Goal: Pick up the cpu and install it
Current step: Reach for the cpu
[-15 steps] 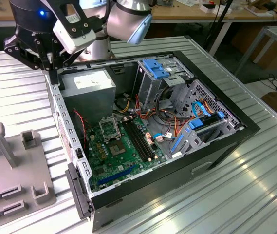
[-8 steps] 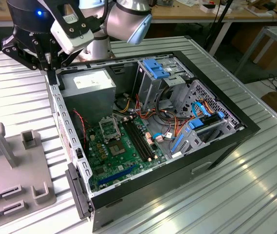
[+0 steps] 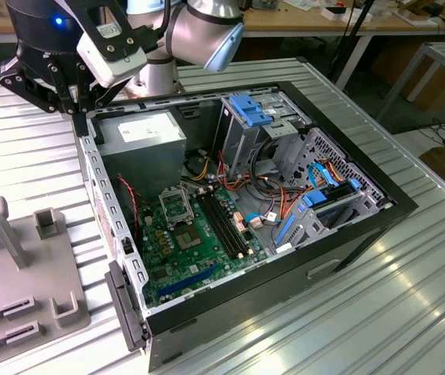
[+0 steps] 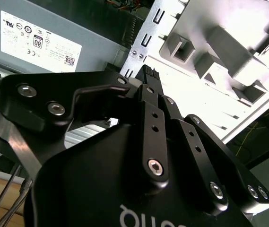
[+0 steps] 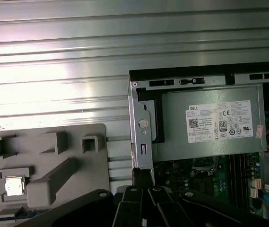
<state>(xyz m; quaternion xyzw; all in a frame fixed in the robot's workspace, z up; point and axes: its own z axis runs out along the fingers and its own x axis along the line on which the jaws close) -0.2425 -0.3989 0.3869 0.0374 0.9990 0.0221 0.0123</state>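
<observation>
I see the black hand (image 4: 147, 75) in front, its fingers (image 4: 149, 97) pressed together. Behind it are the grey power supply (image 4: 54, 38), the case edge (image 4: 146, 40) and a grey fixture (image 4: 219, 47).

Exterior view high, oblique, both wrist views share power supply (image 5: 210, 127) (image 4: 39, 42)

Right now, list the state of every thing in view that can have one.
cpu, lying flat in a recess of the grey holder, not gripped.
tool, shut, empty, above the case's edge.
computer case, lying on its side, side panel off.
socket, no cpu in it.
</observation>
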